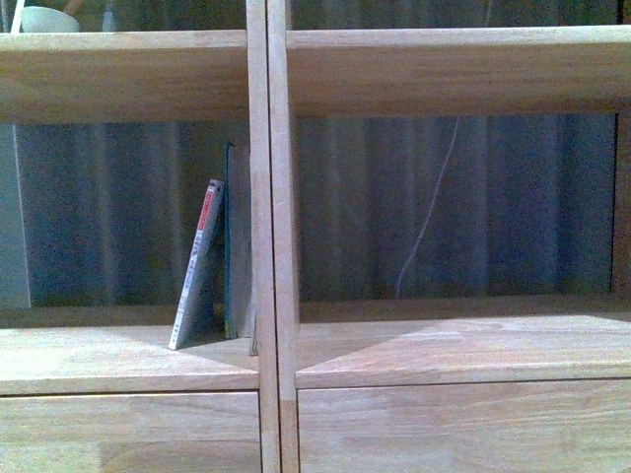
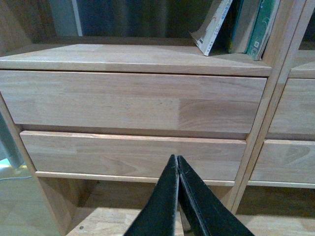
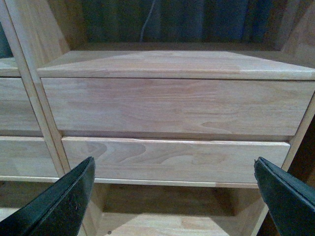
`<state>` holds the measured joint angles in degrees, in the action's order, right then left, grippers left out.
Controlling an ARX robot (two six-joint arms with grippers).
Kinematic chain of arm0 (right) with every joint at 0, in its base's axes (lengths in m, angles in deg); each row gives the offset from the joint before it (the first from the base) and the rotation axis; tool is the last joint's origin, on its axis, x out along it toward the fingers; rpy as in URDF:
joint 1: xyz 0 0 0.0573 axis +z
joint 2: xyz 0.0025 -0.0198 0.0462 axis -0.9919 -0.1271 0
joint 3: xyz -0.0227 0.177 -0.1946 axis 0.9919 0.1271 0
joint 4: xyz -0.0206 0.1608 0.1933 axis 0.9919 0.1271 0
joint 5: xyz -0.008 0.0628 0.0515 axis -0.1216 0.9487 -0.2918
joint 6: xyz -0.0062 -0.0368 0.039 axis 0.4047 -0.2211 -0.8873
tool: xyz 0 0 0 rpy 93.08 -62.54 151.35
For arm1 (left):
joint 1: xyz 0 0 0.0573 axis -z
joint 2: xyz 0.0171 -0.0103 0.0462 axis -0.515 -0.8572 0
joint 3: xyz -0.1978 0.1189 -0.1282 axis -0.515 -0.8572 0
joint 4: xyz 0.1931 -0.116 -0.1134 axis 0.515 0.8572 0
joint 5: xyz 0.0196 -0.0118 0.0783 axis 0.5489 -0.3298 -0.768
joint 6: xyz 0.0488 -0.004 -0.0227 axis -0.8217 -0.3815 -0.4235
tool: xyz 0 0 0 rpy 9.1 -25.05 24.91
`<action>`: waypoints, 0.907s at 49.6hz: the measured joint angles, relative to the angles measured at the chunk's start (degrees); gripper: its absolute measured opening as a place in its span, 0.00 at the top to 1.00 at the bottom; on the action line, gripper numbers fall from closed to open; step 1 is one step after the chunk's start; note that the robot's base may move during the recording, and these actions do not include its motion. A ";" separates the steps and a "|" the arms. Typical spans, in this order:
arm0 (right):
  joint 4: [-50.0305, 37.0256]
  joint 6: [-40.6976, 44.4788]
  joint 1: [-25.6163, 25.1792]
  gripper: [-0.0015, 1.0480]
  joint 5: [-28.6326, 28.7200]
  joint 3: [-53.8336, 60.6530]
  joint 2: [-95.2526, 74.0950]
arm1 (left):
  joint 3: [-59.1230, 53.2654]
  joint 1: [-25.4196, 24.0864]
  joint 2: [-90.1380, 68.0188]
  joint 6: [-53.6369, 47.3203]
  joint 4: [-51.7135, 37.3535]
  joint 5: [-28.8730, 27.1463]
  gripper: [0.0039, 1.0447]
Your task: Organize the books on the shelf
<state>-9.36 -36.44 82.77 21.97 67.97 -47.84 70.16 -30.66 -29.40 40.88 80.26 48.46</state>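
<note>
home-like room: wooden bookcase, curtain behind.

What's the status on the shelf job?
Left claw shut, empty; right claw open, empty. Both face drawer fronts. Pale book leans on the dark book, left compartment of the shelf. Nothing blocking.

The left gripper points at the shelf, its two black fingers pressed together at the tips with nothing between them; ahead of it lie two plain wooden drawer fronts, the upper drawer front above the lower drawer front; on the board above them, hard against the upright divider, stand the books; the pale paperback leans with its lower corner out toward the open side, resting against the dark teal book; a green-spined book stands nearest the divider.
</note>
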 joint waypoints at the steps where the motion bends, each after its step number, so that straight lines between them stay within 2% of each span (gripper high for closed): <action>1: 0.00 0.00 0.00 0.07 0.00 0.00 0.00 | 0.00 0.00 0.00 -0.07 0.00 -0.02 0.97; 12: 0.00 0.00 0.00 0.07 -0.02 0.00 0.00 | 0.00 -0.02 0.00 0.09 0.00 -0.02 0.97; 19: 0.00 0.00 0.00 0.07 -0.02 0.00 0.00 | 0.00 -0.02 0.00 0.11 0.00 0.00 0.76; 26: 0.00 0.00 0.00 0.07 -0.02 0.00 0.00 | 0.00 -0.02 0.00 0.11 0.00 -0.02 0.43; 37: 0.00 0.00 0.00 0.07 -0.02 0.00 0.00 | 0.00 -0.02 0.00 0.11 0.00 -0.02 0.08; 39: 0.00 0.00 0.00 0.07 -0.02 0.00 0.00 | 0.00 -0.02 0.00 0.07 0.00 -0.02 0.05; 45: 0.00 0.00 0.00 0.07 -0.02 0.00 0.00 | 0.00 -0.02 0.00 0.11 0.00 0.00 0.07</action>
<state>-9.36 -36.44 82.77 21.95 67.97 -47.84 70.16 -30.68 -29.40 40.99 80.26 48.46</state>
